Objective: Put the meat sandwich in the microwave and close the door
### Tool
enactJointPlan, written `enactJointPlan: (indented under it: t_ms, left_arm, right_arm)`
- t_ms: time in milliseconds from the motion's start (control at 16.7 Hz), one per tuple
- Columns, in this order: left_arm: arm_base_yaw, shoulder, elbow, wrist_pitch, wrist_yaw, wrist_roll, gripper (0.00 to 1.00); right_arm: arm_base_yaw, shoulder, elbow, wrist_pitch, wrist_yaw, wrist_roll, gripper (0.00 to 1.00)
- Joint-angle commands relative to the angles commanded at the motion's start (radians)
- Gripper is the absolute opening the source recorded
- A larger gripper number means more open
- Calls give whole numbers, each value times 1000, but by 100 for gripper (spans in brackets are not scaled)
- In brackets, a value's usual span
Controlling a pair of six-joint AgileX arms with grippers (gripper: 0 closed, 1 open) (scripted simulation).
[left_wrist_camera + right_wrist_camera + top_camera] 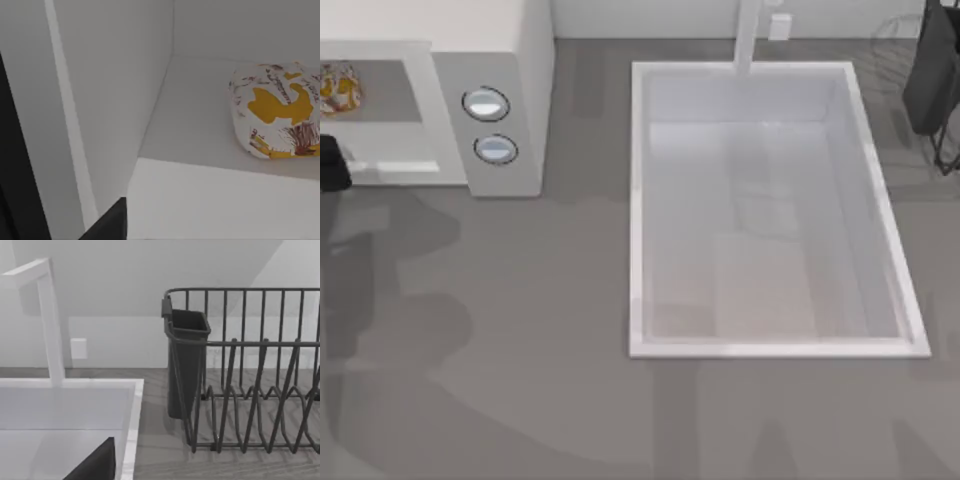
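At the microwave's open front: the left claw (330, 163) is hovering at the top view's left edge, just outside the cavity; a dark corner of it is showing in the left wrist view.
Left claw state: it is not grasping anything, and whether it is released or clenched I cannot tell.
Meat sandwich (276, 111): it is lying on the pale cavity floor, ahead of the left claw and apart from it, close to the back wall; its wrapper is showing white with yellow patches and brownish marks. In the top view it is sitting (338, 88) just beyond the claw, deeper inside.
Microwave (510, 60): it is standing on the tabletop (520, 350) with its cavity lying open toward the left claw; the grey side panel is sitting to the claw's right.
Knobs: two round silvery ones, upper (486, 104) and lower (495, 149), are sitting stacked on that panel, well to the right of the left claw.
Right claw (932, 75): it is hanging parked at the near right, out of the top view; whether it is released or clenched I cannot tell.
Sink (638, 200): the white basin is lying between the two claws, nearer the right one, with the white faucet (748, 35) rising at its far rim.
Dish rack (260, 390): the dark wire rack is standing just ahead of the right claw, beside the sink.
Cutlery holder (186, 360): a dark cup is hanging on the rack's end nearest the sink.
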Motion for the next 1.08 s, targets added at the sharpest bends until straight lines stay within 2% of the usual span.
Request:
enactJointPlan:
  t_ms: [240, 420, 840, 1080]
  left_arm:
    - [-33, -58, -227, 62, 34, 38, 100]
    - [-55, -67, -311, 60, 53, 61, 100]
    - [-60, -74, -313, 44, 53, 62, 100]
    - [-61, -180, -303, -87, 52, 61, 100]
  right_arm:
    - [0, 0, 0, 0, 0, 0, 100]
    - [0, 0, 0, 0, 0, 0, 100]
    - [0, 0, 0, 0, 0, 0, 100]
    - [0, 0, 0, 0, 0, 0, 100]
